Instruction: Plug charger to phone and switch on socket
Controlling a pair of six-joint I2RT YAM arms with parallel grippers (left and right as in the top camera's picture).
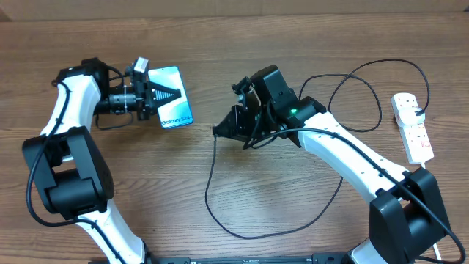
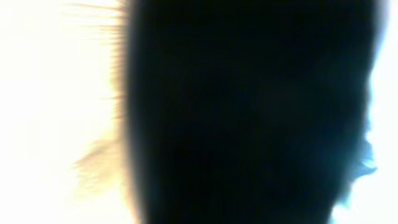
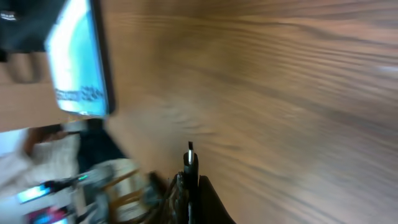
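Tabletop (image 1: 293,29) wood-grained, slim rectangular phone (image 1: 180,111), thin looping charger (image 3: 189,167), elongated white socket (image 1: 412,128)

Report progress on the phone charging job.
Done: left gripper shut on the phone, right gripper shut on the charger tip. In hand: tip points toward the phone, a gap between them. Left: plug in, then switch on the socket, untouched, away from both grippers.

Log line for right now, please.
left gripper: shut on phone | right gripper: shut on charger, tip short of phone | socket: untouched
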